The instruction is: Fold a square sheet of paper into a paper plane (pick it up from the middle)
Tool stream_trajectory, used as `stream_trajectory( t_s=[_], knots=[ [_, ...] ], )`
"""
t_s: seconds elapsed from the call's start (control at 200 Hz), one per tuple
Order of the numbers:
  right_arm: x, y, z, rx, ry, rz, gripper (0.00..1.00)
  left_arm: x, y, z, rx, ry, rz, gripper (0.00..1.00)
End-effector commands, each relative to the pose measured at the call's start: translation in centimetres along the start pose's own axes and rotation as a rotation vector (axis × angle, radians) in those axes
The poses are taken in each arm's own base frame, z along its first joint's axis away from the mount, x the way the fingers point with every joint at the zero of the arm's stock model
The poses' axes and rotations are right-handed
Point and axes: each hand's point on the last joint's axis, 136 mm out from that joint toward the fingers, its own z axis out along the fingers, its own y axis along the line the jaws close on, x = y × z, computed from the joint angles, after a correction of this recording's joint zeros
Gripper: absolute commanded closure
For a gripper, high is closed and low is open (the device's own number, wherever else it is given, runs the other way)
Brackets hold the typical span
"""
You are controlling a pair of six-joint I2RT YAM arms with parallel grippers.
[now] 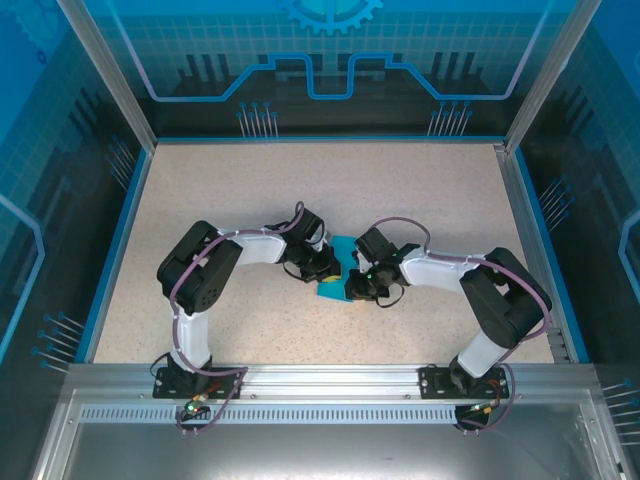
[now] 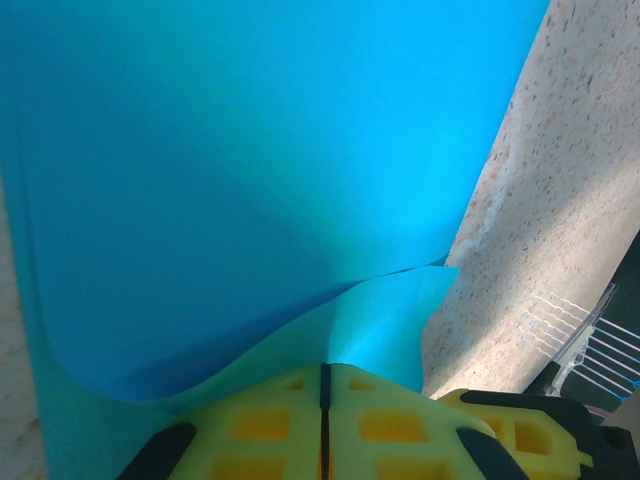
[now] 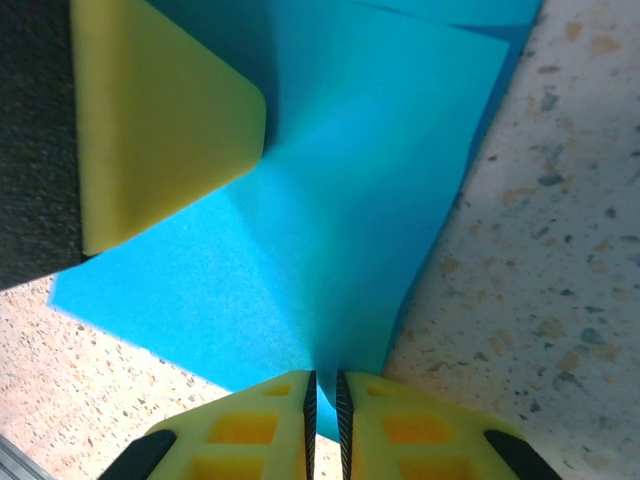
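- Top external view: the square sheet of paper [image 1: 333, 272] is held at the centre of the frame over the table [image 1: 200, 200], between the left gripper [image 1: 322, 266] and the right gripper [image 1: 358, 284].
- At the bottom of each wrist view, that gripper's yellow fingers are seen at the sheet's edge, the left pair shut and the right pair slightly apart.
- Which fold is in hand cannot be told surely; a crease is probably being set.
- Edges are best aligned before the crease is pressed.
- Both pinches should be firm, and opposing pulls avoided, lest the thin paper be torn.
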Motion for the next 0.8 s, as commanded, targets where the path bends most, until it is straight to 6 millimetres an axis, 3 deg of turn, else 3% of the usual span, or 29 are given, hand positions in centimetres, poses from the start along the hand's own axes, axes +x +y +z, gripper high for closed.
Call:
stream_trajectory(
  t_s=[0.0, 0.15, 0.35, 0.445, 0.795],
  knots=[
    [1.9, -1.4, 0.7, 0.067, 0.063, 0.003, 0.84, 1.3, 3.0, 0.7, -0.101, 0.023, -0.055, 0.91],
    [2.3, -1.2, 0.6, 0.048, 0.074, 0.000, 0.84, 1.4, 2.9, 0.7, -0.100, 0.025, -0.053, 0.91],
    [-0.3, 2.1, -1.9, -0.043, -0.034, -0.053, 0.84, 1.3, 3.0, 0.8, -0.099, 0.023, -0.055, 0.91],
    [-1.0, 2.9, -1.7, -0.068, -0.046, -0.065, 0.84, 1.3, 2.9, 0.7, -0.098, 0.023, -0.053, 0.91],
    [0.0, 1.3, 1.0, -0.031, 0.025, -0.034, 0.86, 1.4, 3.0, 0.8, -0.099, 0.025, -0.056, 0.92]
  ],
)
